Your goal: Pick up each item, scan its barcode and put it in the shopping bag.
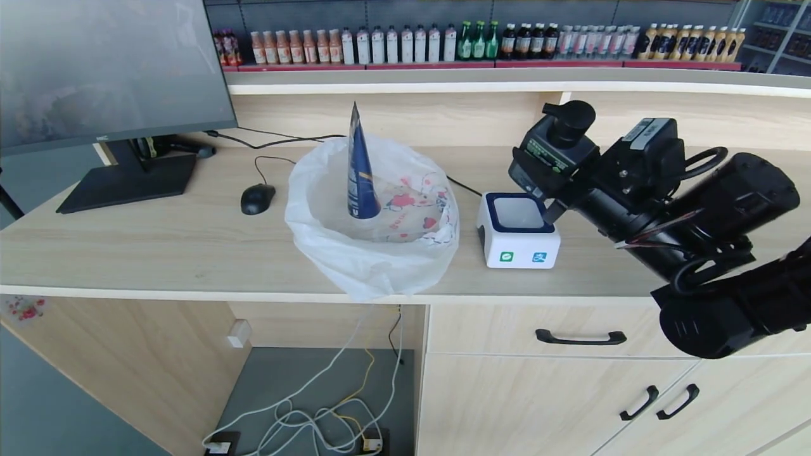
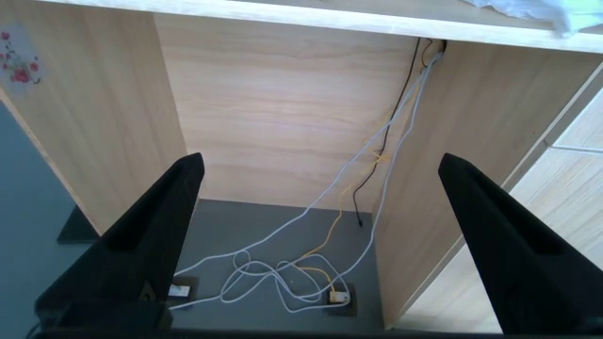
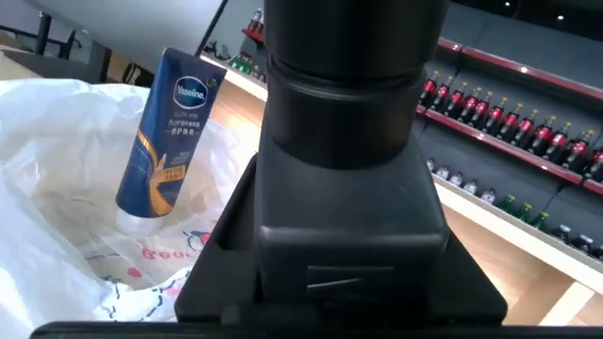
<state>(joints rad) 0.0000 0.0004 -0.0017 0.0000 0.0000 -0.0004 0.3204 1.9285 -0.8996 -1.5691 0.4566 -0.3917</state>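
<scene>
My right gripper (image 1: pixel 566 179) is shut on a black bottle with a round cap (image 1: pixel 557 147), holding it tilted just above and behind the white barcode scanner (image 1: pixel 518 232). The black bottle (image 3: pixel 349 188) looms close in the right wrist view. A blue tube (image 1: pixel 360 170) stands cap down in the white shopping bag (image 1: pixel 374 259) in the middle of the counter, left of the scanner. The tube (image 3: pixel 165 141) and bag (image 3: pixel 47 198) also appear beyond the bottle. My left gripper (image 2: pixel 320 165) hangs open below the counter, facing the kneehole.
A monitor (image 1: pixel 108 69) and a mouse (image 1: pixel 256 198) sit at the counter's left. Bottles line a shelf (image 1: pixel 481 41) behind the raised back ledge. Drawers (image 1: pixel 580 337) are under the counter at right. Cables (image 2: pixel 283 273) lie on the floor in the kneehole.
</scene>
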